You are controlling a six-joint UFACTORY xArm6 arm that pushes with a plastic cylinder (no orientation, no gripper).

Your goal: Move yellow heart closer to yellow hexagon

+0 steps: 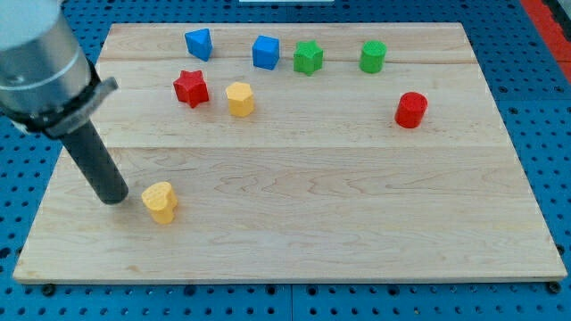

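Nearest the view's bottom, the yellow heart (160, 201) lies on the wooden tabletop (357, 223) toward its left side, and my tip (113, 198) rests just beside it on the view's left, with a thin gap or bare contact that I cannot tell apart. The tool is a plain rod with nothing to open or close, so it grips nothing. The yellow hexagon (239, 98) sits well apart, up and to the right. From where the tip stands, a straight push would likely send the heart rightward along the bottom rather than upward, leaving it scarcely nearer; the tip probably needs to come round to the heart's lower-left first. An off-centre push could spin the heart and let it slip off the rod. Farther up, the red star (191, 88) stands just left of the hexagon, and an overlong push could knock either one. The blue, green and red blocks beyond look safely clear.
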